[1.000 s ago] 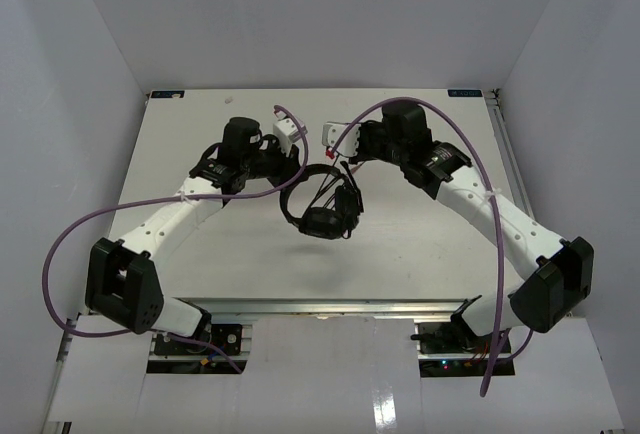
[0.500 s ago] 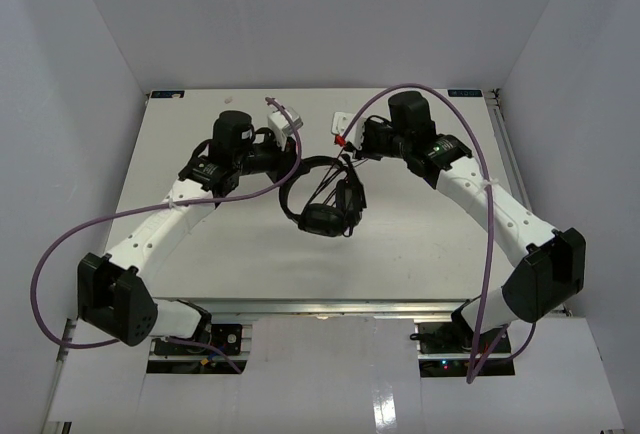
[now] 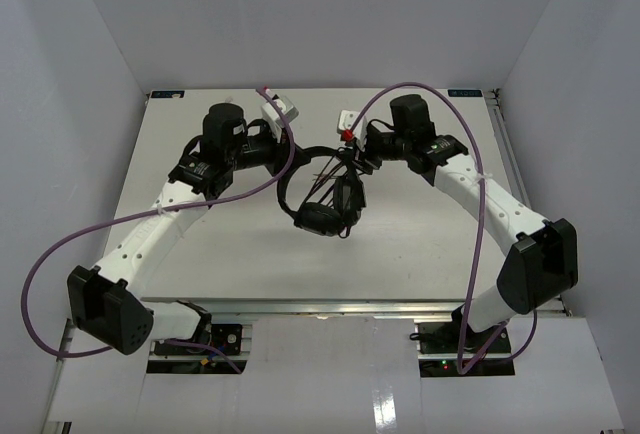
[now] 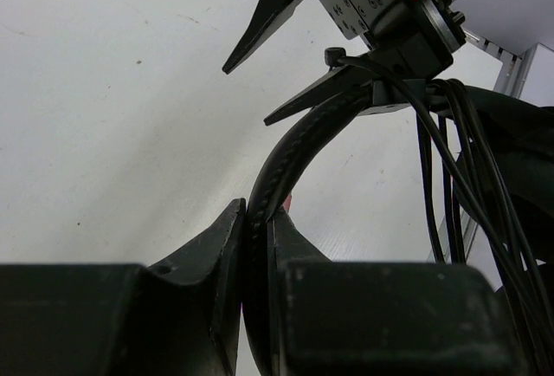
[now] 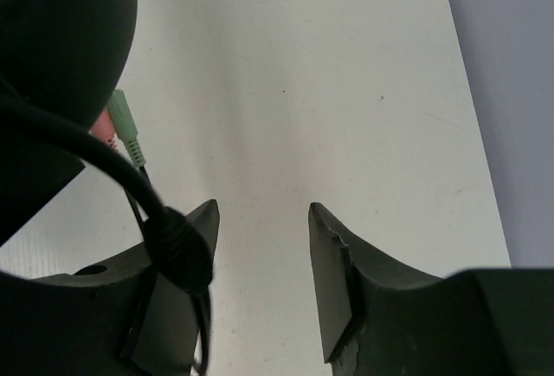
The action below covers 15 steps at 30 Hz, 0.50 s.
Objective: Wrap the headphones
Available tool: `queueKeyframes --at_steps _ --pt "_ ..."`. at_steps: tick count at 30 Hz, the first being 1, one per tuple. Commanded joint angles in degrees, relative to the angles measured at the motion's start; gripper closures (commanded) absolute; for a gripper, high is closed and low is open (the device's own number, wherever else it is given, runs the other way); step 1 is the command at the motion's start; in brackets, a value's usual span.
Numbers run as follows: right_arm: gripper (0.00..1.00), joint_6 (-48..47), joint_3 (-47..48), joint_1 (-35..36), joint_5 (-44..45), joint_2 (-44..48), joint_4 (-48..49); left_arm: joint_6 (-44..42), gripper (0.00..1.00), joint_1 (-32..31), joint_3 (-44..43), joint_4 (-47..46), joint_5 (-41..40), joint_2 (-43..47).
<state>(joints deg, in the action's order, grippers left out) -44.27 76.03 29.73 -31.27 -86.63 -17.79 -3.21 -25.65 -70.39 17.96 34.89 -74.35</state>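
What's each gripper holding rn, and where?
Left gripper pinches the headphones by the headband. Right gripper is open; the cable only drapes across it.

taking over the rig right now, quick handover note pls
Grippers: left gripper shut on the padded black headband of the black over-ear headphones; right gripper open, thin black cable draped over one finger, not pinched.
Where: headphones in the middle, between the two grippers.
Done: several cable strands cross the headset.
Left: wind in the loose end with green and pink plugs.
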Motion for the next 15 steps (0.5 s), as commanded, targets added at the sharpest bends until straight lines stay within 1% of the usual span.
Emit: queueKeyframes --at_steps 1,7,9,10,11,12,15 --pt "0.45 3.5 -0.5 -0.6 -6.0 0.1 2.1 2.2 1.0 -0.2 -2.8 -2.5 -1.9 0.8" --pt "0.45 6.1 -1.0 -3.2 -8.3 1.6 3.5 0.4 1.0 -0.1 -2.4 -1.6 -6.7 -0.2" --pt "0.42 6.2 -1.0 -4.0 -8.3 2.3 3.5 -0.3 1.0 -0.1 -2.2 -1.0 -8.2 -0.7" --pt "0.37 6.2 -1.2 -4.4 -8.0 2.7 3.5 -0.7 1.0 -0.1 -2.0 -0.8 -9.0 -0.9" --pt "0.28 6.3 -1.4 -4.9 -7.7 3.1 3.5 -1.1 1.0 -0.1 -1.7 -0.6 -10.3 -1.0" --pt "0.23 6.2 -1.8 -5.5 -7.4 3.7 3.3 -1.6 1.0 -0.1 -1.3 -0.6 -11.0 -1.2" --pt "0.15 5.4 -3.4 -7.1 -6.9 5.6 3.2 -2.2 1.0 0.6 -0.1 -0.9 -11.6 -1.7"
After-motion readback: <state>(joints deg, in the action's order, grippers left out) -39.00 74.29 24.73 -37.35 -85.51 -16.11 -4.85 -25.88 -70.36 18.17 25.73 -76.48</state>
